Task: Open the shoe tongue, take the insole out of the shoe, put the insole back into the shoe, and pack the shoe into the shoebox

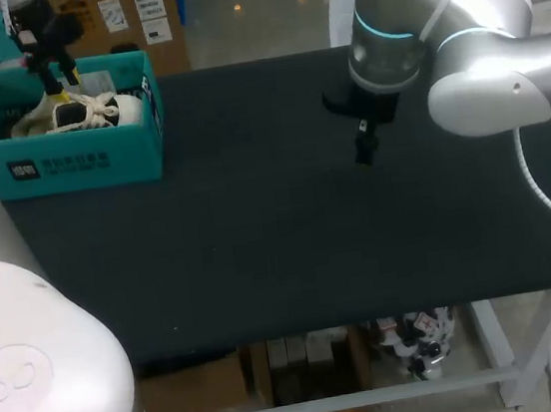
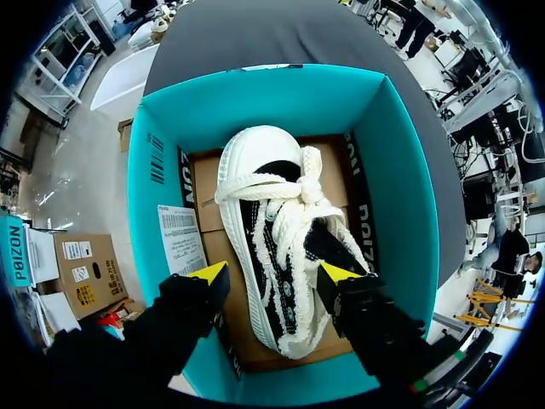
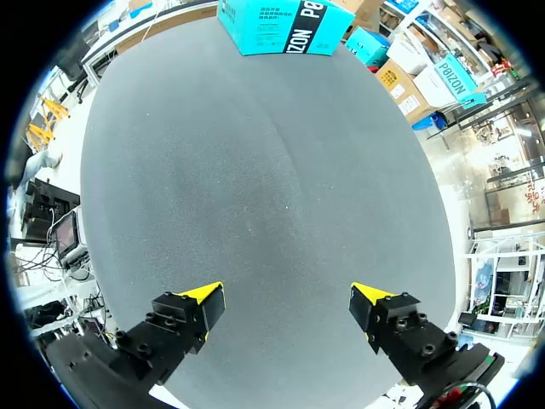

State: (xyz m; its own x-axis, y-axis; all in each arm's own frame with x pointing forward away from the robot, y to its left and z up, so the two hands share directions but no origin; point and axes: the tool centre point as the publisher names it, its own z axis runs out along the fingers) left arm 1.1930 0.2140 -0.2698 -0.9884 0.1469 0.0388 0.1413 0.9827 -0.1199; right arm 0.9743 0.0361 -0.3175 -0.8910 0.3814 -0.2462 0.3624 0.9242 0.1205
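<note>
The shoe (image 2: 272, 239) lies in the box (image 2: 153, 170) at the far left corner of the table (image 1: 280, 246). Our left gripper (image 2: 274, 274) hangs over the shoe, fingers released. Our right gripper (image 3: 288, 296) is likewise released above the table, well apart from the box.

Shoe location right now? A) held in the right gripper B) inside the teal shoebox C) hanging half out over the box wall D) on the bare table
B: the white shoe lies flat on the floor of the teal shoebox, beneath the open left gripper; the right gripper is empty.
</note>
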